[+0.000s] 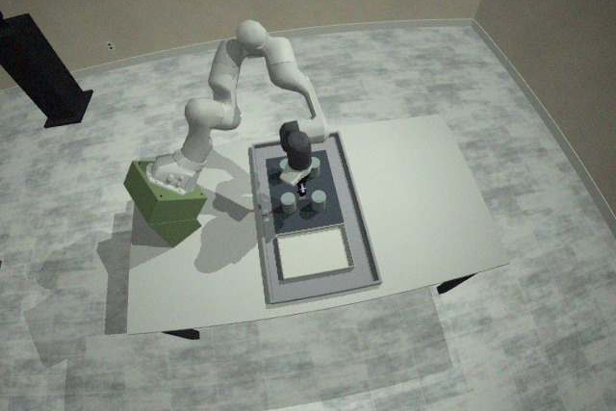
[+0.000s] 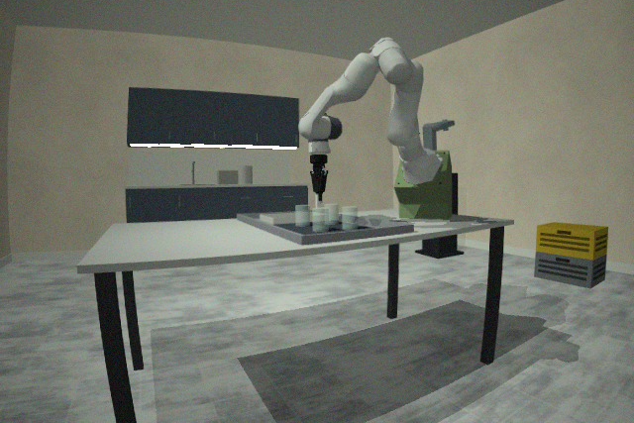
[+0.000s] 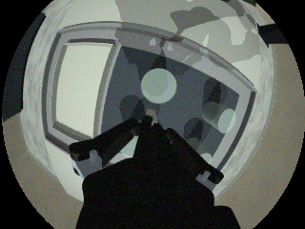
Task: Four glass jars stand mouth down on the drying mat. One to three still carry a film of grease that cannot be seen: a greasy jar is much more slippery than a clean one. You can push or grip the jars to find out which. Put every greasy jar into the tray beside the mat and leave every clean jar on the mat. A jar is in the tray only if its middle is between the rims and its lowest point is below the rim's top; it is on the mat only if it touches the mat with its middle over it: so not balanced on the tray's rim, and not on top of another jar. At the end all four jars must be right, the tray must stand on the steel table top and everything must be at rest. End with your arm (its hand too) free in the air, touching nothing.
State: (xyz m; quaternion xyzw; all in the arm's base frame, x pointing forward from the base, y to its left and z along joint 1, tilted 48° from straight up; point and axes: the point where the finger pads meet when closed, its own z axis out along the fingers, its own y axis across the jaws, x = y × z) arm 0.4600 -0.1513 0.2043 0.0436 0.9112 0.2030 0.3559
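Observation:
Four pale glass jars stand mouth down on the dark drying mat (image 1: 320, 223): front left (image 1: 288, 201), front right (image 1: 318, 199), back right (image 1: 315, 166), and back left (image 1: 284, 164), which is partly hidden by the wrist. In the exterior view they stand in a cluster (image 2: 302, 215) (image 2: 320, 219) (image 2: 333, 212) (image 2: 350, 216). My gripper (image 1: 301, 190) (image 2: 319, 194) (image 3: 149, 115) is shut on nothing and hangs above the mat's middle, between the jars and a little above their tops. In the wrist view one jar (image 3: 158, 84) lies just beyond the fingertips and another (image 3: 227, 121) to the right. The white tray (image 1: 312, 254) (image 3: 83, 83) holds no jar.
Mat and tray sit on a grey rimmed steel top (image 1: 272, 286) (image 2: 327, 236) on the white table (image 1: 423, 197). The green robot base (image 1: 166, 202) stands at the table's left. A yellow and grey crate (image 2: 571, 253) stands on the floor.

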